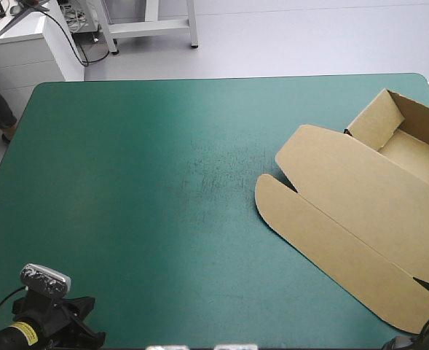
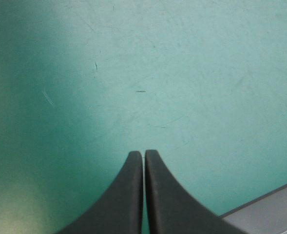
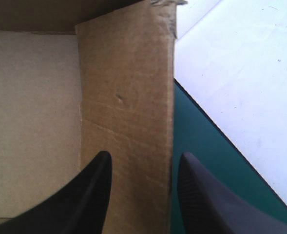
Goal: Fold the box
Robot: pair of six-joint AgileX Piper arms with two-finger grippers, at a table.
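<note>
High view: brown cardboard box [image 1: 360, 211], an open tray with its lid flat, on the right of the teal-green cover [image 1: 141, 168]. Right gripper [image 3: 144, 155] open, astride a tray wall [image 3: 128, 73]. Left gripper [image 2: 143, 153] closed, over the cover.

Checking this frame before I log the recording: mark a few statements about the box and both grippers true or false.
1. The left gripper is shut. True.
2. The box lies at the left side of the teal-green cover. False: it lies at the right side.
3. The right gripper is open, with the box's brown board ahead of it. True.
4. The left gripper holds the box. False: only the teal-green cover lies ahead of it.
5. No wall of the box is raised. False: walls stand at its far end, while the lid lies flat.
</note>
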